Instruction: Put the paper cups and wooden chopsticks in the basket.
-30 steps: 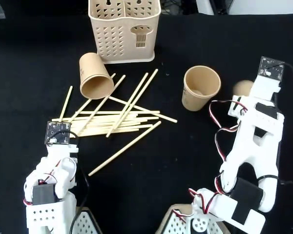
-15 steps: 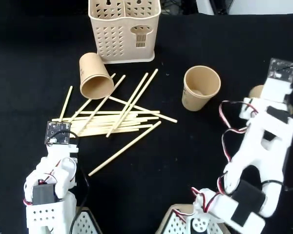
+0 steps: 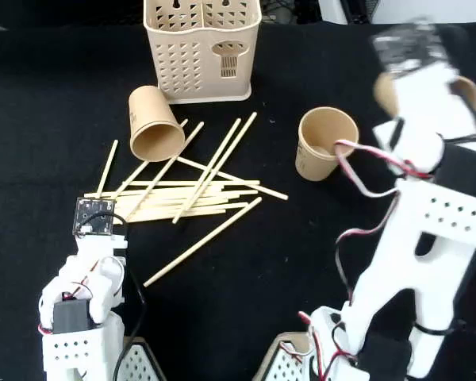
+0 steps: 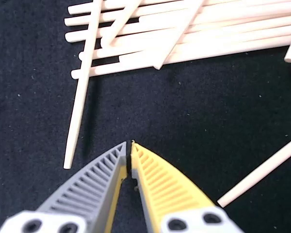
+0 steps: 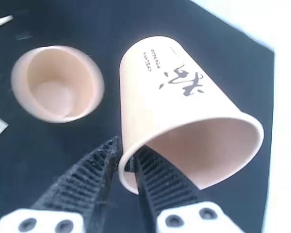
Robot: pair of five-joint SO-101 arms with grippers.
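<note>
Black cloth [image 3: 32, 95] covers the table. A cream perforated basket [image 3: 202, 48] stands upright at the far edge, near the centre.

Wooden chopsticks [image 3: 182, 194]: a loose pile lies in front of the basket, most sticks side by side and several crossed over them at an angle. One single chopstick [image 3: 202, 242] lies apart on the near side of the pile.

Paper cups, three observed:
- A fallen cup [image 3: 155, 123] lies on its side between the basket and the pile, touching the far sticks.
- An upright cup [image 3: 325, 143] stands to the right of the pile, mouth up.
- A held cup [image 5: 184, 131] sits tilted in the right gripper [image 5: 127, 158], beyond and to the right of the upright cup. The claw is clamped on the rim, one finger inside the mouth and one outside.

Left gripper [image 4: 130, 145]: the claw is together with nothing between its tips. It points down at bare cloth just short of the pile, near the tip of one angled stick.
</note>
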